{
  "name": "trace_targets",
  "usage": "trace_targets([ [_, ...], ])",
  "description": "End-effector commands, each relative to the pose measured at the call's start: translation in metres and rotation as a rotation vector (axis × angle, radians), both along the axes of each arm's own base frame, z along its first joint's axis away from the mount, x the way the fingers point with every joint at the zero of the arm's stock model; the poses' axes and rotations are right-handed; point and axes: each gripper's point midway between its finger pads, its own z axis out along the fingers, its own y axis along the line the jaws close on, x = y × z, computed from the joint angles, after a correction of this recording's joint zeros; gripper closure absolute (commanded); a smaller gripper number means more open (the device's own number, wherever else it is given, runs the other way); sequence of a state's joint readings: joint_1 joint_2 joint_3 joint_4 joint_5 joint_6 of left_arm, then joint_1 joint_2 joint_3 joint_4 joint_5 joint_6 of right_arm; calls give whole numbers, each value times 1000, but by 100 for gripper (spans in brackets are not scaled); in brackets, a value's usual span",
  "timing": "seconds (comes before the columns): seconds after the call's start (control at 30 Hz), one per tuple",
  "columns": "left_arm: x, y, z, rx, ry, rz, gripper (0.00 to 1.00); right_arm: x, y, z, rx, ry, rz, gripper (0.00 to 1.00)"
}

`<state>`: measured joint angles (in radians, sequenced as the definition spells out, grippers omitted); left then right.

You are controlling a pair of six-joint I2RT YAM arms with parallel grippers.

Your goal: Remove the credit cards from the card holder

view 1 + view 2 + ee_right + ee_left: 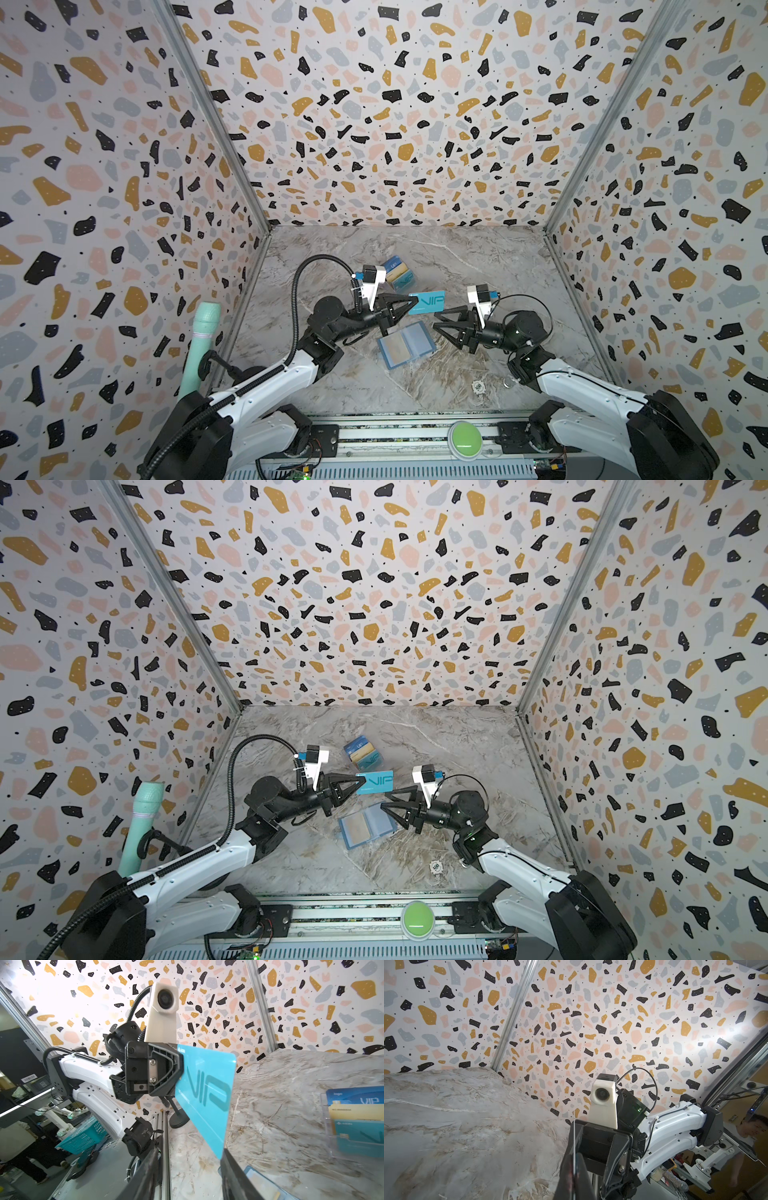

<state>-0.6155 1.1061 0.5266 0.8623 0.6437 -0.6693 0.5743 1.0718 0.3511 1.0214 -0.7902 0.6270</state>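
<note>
Card holder (pixel 409 345) lay open near centre, tan card (pixel 394 348) in its left sleeve. Left gripper (pixel 415 300) pinched a teal card (pixel 430 302) just beyond it; right gripper (pixel 439 320) gaped alongside. Far clear stand (pixel 411 286) held three cards (pixel 398 271).

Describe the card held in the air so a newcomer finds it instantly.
On the marble table, find the open blue wallet near the middle. Close by, the left tool pinches a teal card by one end. Unlike the cards in the clear stand, it hangs in the air, showing VIP lettering.

Teal card (pixel 428 302) w/ darker VIP; slate-blue holder (pixel 409 345); grey marble table (pixel 478 266); terrazzo walls (pixel 374 104).
</note>
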Motion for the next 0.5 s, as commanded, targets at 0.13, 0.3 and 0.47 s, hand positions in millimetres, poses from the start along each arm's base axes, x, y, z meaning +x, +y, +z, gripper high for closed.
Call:
trace_targets([
  [0.13,-5,7,29,-127,-72,0,100,4,0,38,113,-55,31,67],
  [0.3,-7,9,27,-161,-58,-13,100,3,1,44,152,-59,61,68],
  [0.47,-6,8,23,-152,-50,-12,100,0,-1,53,173,-84,71,70],
])
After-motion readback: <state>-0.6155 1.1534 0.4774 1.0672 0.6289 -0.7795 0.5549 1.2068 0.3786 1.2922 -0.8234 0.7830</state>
